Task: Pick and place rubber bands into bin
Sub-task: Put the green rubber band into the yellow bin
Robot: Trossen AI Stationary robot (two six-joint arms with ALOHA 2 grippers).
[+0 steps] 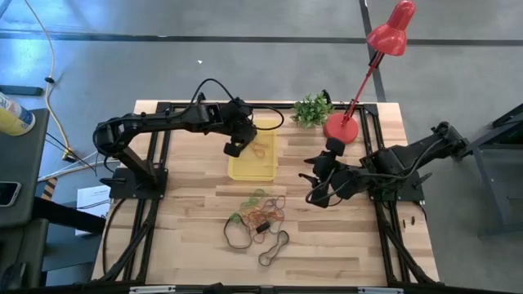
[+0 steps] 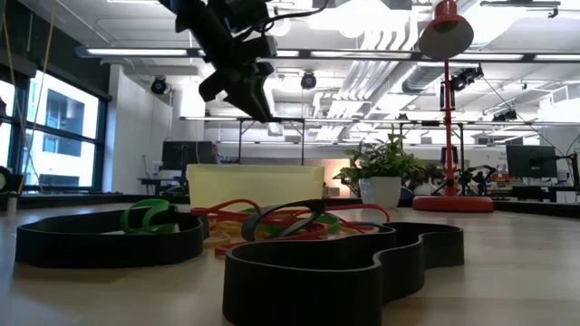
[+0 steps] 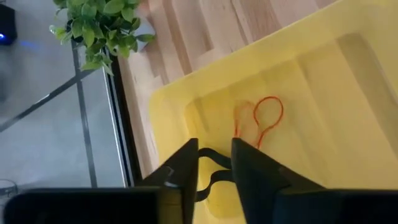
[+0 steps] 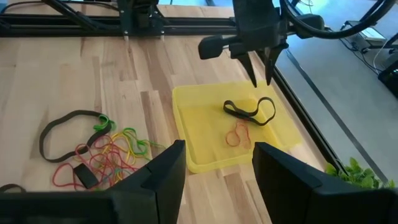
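Note:
The yellow bin [image 1: 252,167] sits at the table's far middle. On its floor lie a black rubber band [image 4: 249,111] and a thin orange one [image 4: 238,134]. My left gripper [image 4: 261,81] hangs above the bin's far part, pointing down. Its fingers are slightly apart and hold nothing; the black band [image 3: 214,167] shows below the gap. A pile of coloured rubber bands [image 1: 260,214] and two large black loops [image 1: 239,237] lie on the wood nearer the front edge. My right gripper [image 1: 315,186] hovers open right of the bin, holding nothing.
A red lamp's base [image 1: 339,128] and a small green plant [image 1: 312,109] stand at the far edge, right of the bin. Black frame rails [image 1: 159,155] run along the table's sides. Bare wood lies between the bin and the band pile.

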